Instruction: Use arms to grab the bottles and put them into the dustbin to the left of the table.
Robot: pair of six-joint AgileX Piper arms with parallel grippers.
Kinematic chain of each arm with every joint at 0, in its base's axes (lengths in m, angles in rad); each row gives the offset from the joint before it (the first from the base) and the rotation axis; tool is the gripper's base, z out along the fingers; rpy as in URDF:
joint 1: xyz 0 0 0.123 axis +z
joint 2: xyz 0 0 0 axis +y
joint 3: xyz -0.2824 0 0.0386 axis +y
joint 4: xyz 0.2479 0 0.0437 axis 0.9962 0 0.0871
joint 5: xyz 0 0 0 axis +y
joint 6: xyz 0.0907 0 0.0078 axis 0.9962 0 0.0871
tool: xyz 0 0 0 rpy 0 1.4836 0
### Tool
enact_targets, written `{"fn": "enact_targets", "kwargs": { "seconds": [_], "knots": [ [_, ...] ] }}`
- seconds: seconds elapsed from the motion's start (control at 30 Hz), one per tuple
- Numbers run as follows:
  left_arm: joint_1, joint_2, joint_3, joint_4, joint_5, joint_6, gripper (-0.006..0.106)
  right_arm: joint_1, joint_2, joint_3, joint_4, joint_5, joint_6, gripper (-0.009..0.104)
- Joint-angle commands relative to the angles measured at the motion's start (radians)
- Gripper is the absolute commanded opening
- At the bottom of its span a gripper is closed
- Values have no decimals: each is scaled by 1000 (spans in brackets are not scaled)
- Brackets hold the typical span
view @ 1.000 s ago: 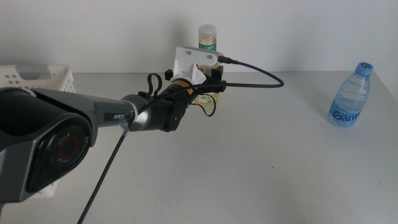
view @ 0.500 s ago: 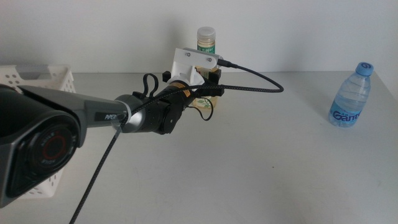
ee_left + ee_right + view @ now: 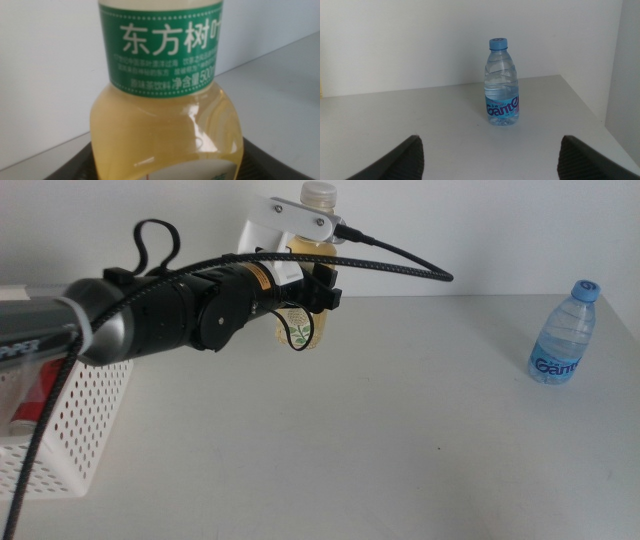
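The dustbin sits at the left edge of the surface, something red showing through its open top, too hidden to name. Beyond the dustbin and to its right, the left tool is clamped on the tea bottle, which appears lifted clear of the surface; its yellowish body fills the space between the dark jaws. Far right of the dustbin, the water bottle stands upright. The right tool faces it, jaws wide apart, bottle well ahead.
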Motion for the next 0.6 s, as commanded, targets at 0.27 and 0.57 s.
{"fn": "enact_targets", "kwargs": {
  "seconds": [0.27, 0.57],
  "knots": [
    [61, -255, -106, -15, 471, -3, -2, -7, -22, -10, -8, -72, -6, 94],
    [187, -261, -355, -46, 1052, 7, -2, -7, -22, -10, -8, -72, -6, 94]
  ]
}}
